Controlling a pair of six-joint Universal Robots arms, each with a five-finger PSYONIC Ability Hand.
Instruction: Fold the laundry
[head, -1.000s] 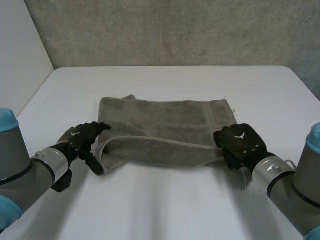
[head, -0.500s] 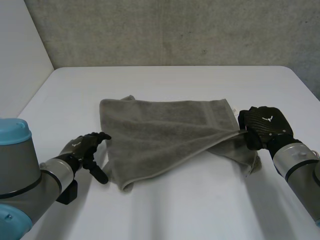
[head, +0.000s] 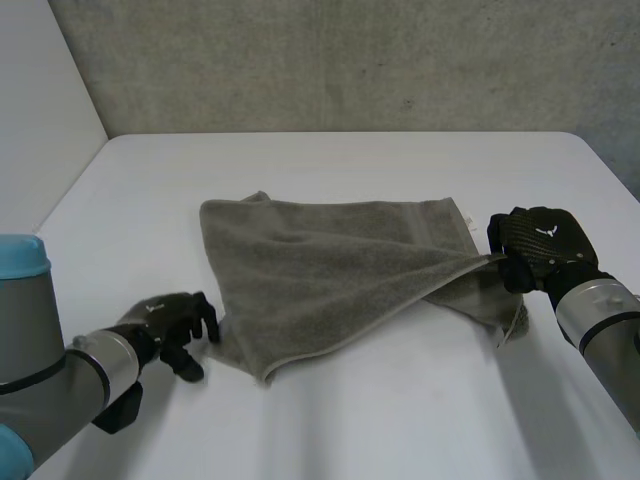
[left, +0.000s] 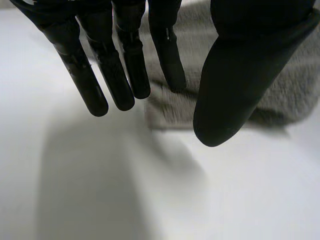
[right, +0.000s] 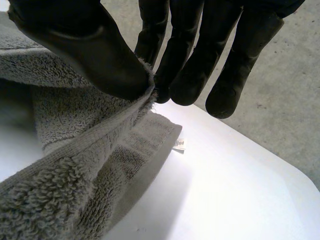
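– Fingers (right: 190, 75) and thumb (right: 90, 50) of the right hand (head: 535, 245) are pinched on a hemmed edge of the grey towel (head: 330, 270), holding it raised off the white table (head: 350, 430). Do you read it so?
– Yes, the right wrist view shows the hem squeezed between thumb and fingertips. And the left hand (head: 170, 320)?
– Its fingers (left: 125, 70) hang fairly straight, apart from the thumb, with nothing between them. It sits low over the table just beside the towel's near left edge.
– Where does the towel lie?
– In the middle of the table, with its far edge flat and a small label (right: 179, 145) showing at the far right corner. The raised edge in the right hand is near that corner. From it a hem runs slantwise down to a near corner, which rests on the table close to the left hand.
– So how far along is the folding?
– I judge the first fold half made at best. The right side is up by the far edge and the left side is not, so the top layer lies skewed.
– What is left?
– Bringing the near left corner up to match, laying both down, smoothing, then any further folds.
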